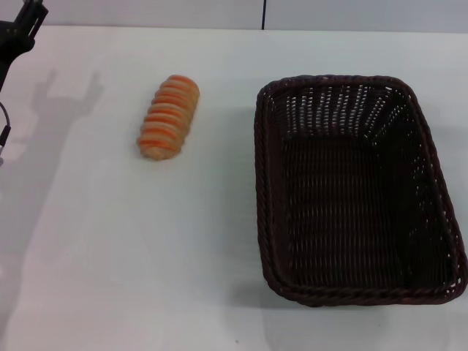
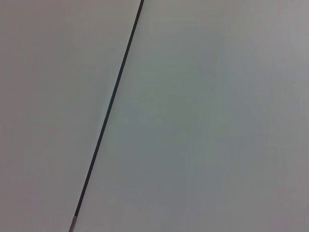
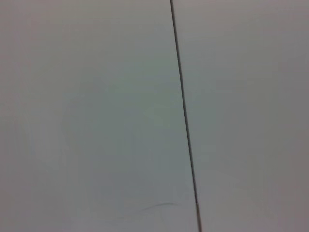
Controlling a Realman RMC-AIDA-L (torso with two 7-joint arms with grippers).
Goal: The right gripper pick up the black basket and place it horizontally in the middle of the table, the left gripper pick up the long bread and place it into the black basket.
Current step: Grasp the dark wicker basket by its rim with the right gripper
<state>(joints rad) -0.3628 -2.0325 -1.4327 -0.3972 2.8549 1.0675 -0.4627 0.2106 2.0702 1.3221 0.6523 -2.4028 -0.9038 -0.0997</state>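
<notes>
The long bread (image 1: pixel 168 117), orange-tan with crosswise ridges, lies on the white table (image 1: pixel 146 256) at the centre left, its length running away from me. The black basket (image 1: pixel 257 168), a large dark woven one, stands upright and empty on the right side of the table, its long side running away from me. A black part of my left gripper (image 1: pixel 22 29) shows at the far left corner, well apart from the bread. My right gripper is out of view. Both wrist views show neither the bread nor the basket.
The left arm casts a faint shadow (image 1: pixel 51 124) on the table left of the bread. A dark vertical seam (image 1: pixel 263 14) marks the wall behind the table. Each wrist view shows only a plain grey panel with a thin dark seam (image 2: pixel 108 111) (image 3: pixel 184 111).
</notes>
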